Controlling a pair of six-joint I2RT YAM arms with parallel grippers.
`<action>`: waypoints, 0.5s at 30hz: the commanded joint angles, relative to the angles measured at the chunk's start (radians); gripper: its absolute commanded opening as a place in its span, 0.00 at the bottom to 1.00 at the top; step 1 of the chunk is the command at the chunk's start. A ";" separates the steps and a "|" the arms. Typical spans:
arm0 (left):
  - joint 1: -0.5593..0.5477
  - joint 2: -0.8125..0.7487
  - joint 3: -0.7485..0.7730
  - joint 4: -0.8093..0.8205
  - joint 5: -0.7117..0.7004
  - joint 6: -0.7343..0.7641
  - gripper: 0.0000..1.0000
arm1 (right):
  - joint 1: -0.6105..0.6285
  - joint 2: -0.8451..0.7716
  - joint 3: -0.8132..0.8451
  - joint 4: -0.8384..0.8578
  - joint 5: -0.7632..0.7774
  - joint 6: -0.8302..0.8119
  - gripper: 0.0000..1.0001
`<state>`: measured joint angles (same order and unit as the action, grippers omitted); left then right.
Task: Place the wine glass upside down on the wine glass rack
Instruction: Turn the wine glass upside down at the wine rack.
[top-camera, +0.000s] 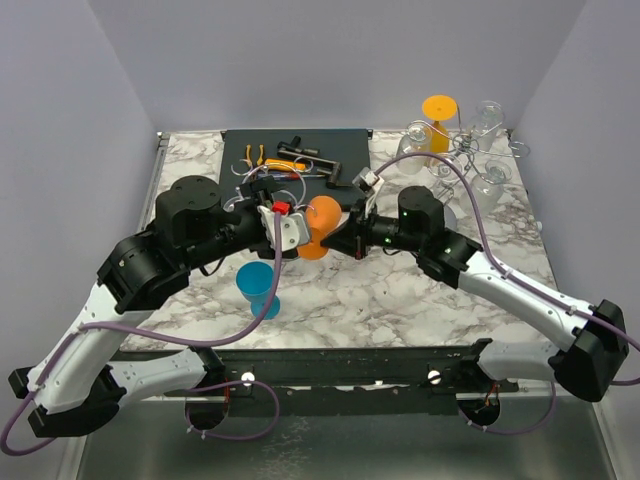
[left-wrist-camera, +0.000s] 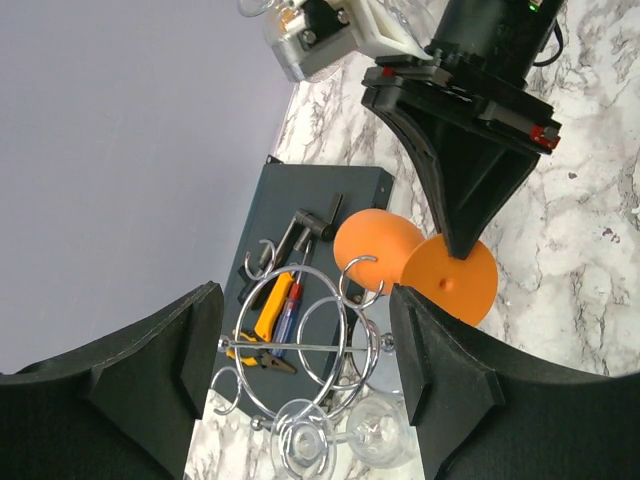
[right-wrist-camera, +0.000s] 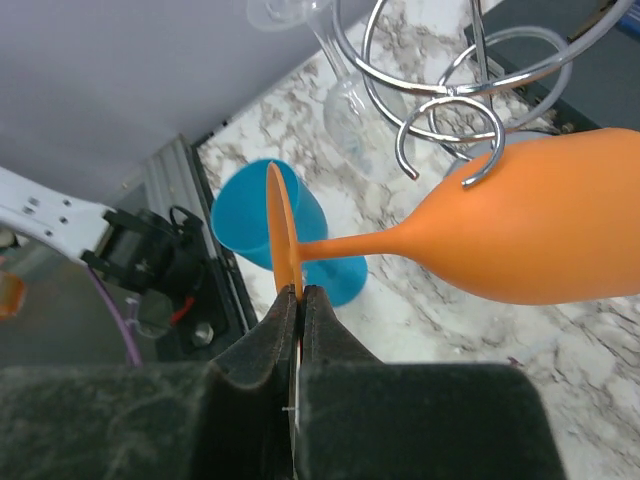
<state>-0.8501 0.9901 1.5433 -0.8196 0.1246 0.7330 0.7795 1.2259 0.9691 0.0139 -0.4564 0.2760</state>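
Note:
My right gripper (top-camera: 347, 238) (right-wrist-camera: 298, 296) is shut on the foot of an orange wine glass (top-camera: 320, 232) (right-wrist-camera: 540, 235) and holds it on its side above the table. The bowl points toward a chrome wire glass rack (right-wrist-camera: 400, 150) (left-wrist-camera: 300, 345) and touches one of its hooks. In the left wrist view the orange glass (left-wrist-camera: 375, 245) lies just behind the rack's loops. My left gripper (top-camera: 288, 232) (left-wrist-camera: 305, 380) is open and empty, with the rack seen between its fingers. Clear glasses (left-wrist-camera: 385, 430) hang on the rack's near side.
A blue wine glass (top-camera: 258, 285) (right-wrist-camera: 280, 225) stands upright on the marble in front of the grippers. A dark mat (top-camera: 300, 150) with pliers and a screwdriver (left-wrist-camera: 285, 310) lies at the back. Another rack (top-camera: 470, 150), at the back right, holds an orange glass (top-camera: 440, 110) and clear glasses.

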 joint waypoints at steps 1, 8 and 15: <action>0.003 -0.021 0.009 -0.015 0.030 -0.007 0.73 | -0.011 0.022 0.040 0.083 -0.006 0.207 0.00; 0.005 -0.041 0.003 -0.015 0.026 0.002 0.73 | -0.075 0.081 0.051 0.168 -0.070 0.457 0.00; 0.008 -0.057 -0.011 -0.016 0.033 0.011 0.73 | -0.135 0.082 -0.024 0.342 -0.133 0.688 0.00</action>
<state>-0.8501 0.9482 1.5425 -0.8215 0.1280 0.7387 0.6651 1.3102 0.9760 0.2146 -0.5251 0.7994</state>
